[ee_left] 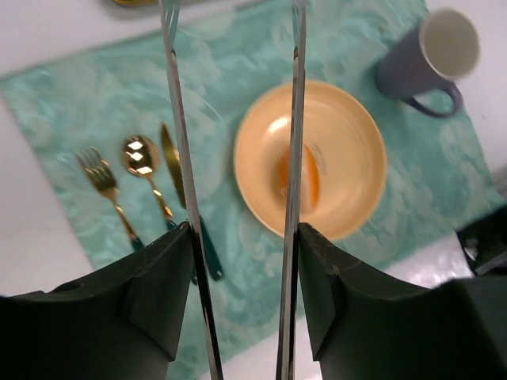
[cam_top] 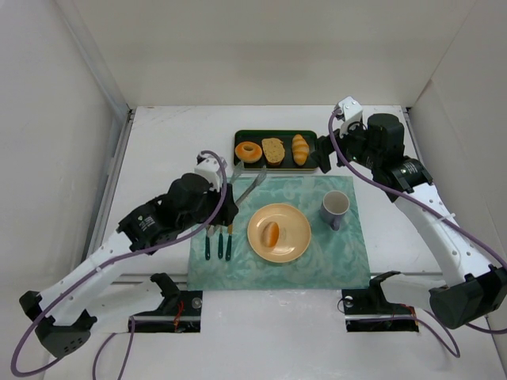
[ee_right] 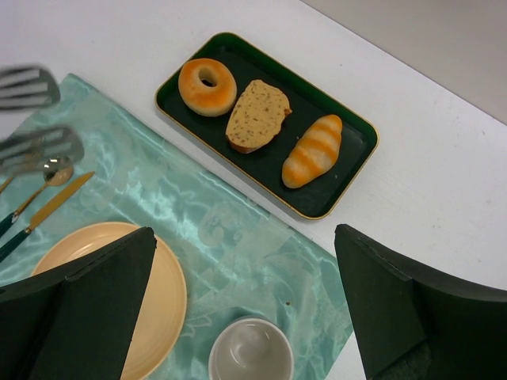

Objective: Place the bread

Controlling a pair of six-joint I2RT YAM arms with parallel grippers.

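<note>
The bread (cam_top: 272, 233), a small golden-orange bun, lies on the yellow plate (cam_top: 297, 241) in the middle of the teal mat. In the left wrist view the bread (ee_left: 310, 182) shows on the plate (ee_left: 348, 134), partly behind one tong arm. My left gripper (cam_top: 227, 208) (ee_left: 244, 229) is shut on metal tongs (cam_top: 249, 186) (ee_left: 178, 119), held above the mat left of the plate. The tong arms are spread and empty. My right gripper (cam_top: 329, 154) (ee_right: 244, 237) is open and empty, high above the mat near the tray.
A dark tray (cam_top: 238, 138) (ee_right: 348, 170) at the back holds a bagel (cam_top: 249, 152), a bread slice (cam_top: 273, 150) and a croissant (cam_top: 300, 149). A grey mug (cam_top: 336, 207) stands right of the plate. Fork, spoon and knife (cam_top: 218, 241) lie left of it.
</note>
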